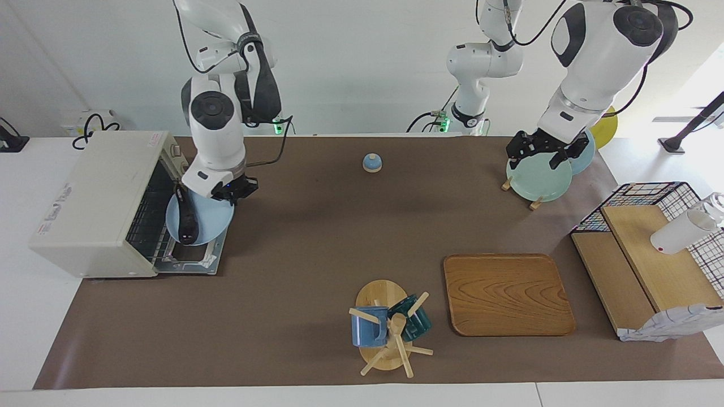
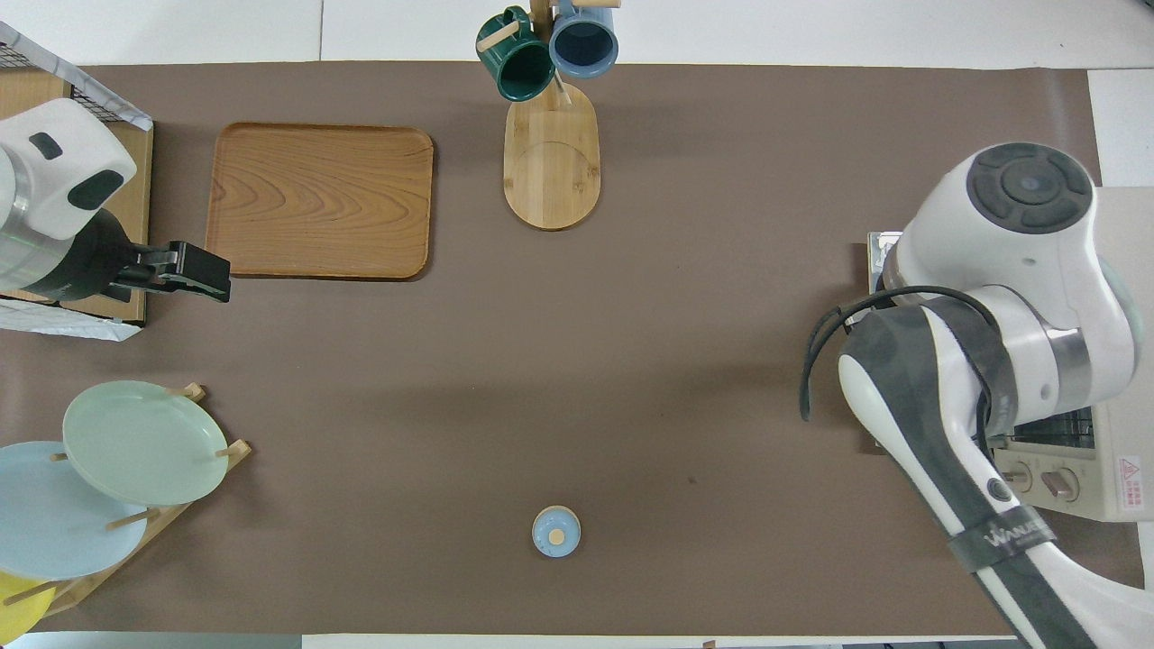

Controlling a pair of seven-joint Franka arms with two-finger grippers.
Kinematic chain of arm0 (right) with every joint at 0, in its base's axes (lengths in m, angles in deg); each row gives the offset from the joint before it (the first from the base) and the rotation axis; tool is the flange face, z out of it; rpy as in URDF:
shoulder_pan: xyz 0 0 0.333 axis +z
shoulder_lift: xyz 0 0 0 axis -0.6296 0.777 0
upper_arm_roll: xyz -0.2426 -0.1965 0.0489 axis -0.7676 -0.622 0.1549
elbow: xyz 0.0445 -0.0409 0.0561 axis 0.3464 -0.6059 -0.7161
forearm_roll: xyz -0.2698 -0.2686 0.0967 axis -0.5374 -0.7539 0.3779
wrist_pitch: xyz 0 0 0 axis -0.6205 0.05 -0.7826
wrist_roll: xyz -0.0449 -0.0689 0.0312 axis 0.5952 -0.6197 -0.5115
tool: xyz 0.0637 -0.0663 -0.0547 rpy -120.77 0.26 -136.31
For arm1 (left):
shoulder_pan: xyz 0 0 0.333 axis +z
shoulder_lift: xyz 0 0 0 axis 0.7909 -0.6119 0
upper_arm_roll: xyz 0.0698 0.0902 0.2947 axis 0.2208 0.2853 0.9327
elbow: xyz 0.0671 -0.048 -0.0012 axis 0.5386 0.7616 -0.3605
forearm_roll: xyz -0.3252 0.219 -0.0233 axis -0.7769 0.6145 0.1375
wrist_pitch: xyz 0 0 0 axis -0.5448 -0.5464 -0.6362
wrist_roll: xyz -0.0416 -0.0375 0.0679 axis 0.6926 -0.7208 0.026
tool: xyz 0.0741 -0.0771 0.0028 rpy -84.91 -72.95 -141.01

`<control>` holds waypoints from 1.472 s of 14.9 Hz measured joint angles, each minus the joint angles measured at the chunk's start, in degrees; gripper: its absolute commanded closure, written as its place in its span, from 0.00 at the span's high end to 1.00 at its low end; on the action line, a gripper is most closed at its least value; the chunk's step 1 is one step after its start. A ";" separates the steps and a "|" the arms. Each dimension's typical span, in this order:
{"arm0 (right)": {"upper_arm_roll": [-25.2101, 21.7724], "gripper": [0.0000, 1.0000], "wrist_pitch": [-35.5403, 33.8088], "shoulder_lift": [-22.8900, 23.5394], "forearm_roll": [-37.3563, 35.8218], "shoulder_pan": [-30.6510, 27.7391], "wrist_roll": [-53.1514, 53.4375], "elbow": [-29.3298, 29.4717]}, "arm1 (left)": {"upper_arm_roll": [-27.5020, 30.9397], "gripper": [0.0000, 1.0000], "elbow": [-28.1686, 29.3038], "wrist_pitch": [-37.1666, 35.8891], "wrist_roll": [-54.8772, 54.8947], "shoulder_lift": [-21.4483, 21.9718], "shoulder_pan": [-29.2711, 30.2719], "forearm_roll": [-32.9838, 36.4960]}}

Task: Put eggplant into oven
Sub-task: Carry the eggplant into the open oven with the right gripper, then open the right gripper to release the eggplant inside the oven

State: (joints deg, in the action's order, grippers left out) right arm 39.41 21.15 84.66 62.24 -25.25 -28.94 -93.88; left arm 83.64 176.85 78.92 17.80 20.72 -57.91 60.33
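Eggplant (image 1: 186, 217), slim, glossy and purple-black, lay on a round pale blue plate (image 1: 212, 217) at the lowered glass door of the boxy cream-white toaster oven (image 1: 93, 200) at the right arm's end of the brown table. The right gripper (image 1: 229, 191) was at the rim of that plate; whether its fingers were spread or pinched I could not tell, nor whether they touched the plate. The step in hand looked to be the last leg: getting the plate with the eggplant into the oven. To my eye the next move called for a push or carry toward the oven's mouth, kept low to pass under its top edge. The left gripper (image 1: 537, 151) waited over the mint-green plate (image 1: 537, 180) in the wooden rack, its fingers spread wide.
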 measured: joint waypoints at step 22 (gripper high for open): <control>1.09 0.52 12.10 -3.93 3.40 -10.39 -15.23 -10.80 | -0.12 1.00 -0.03 -2.80 -0.08 1.49 0.00 -0.08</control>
State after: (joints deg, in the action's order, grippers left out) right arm 40.50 33.26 80.73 65.64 -35.64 -44.17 -104.68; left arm 83.52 176.81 76.11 17.72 22.21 -57.91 60.25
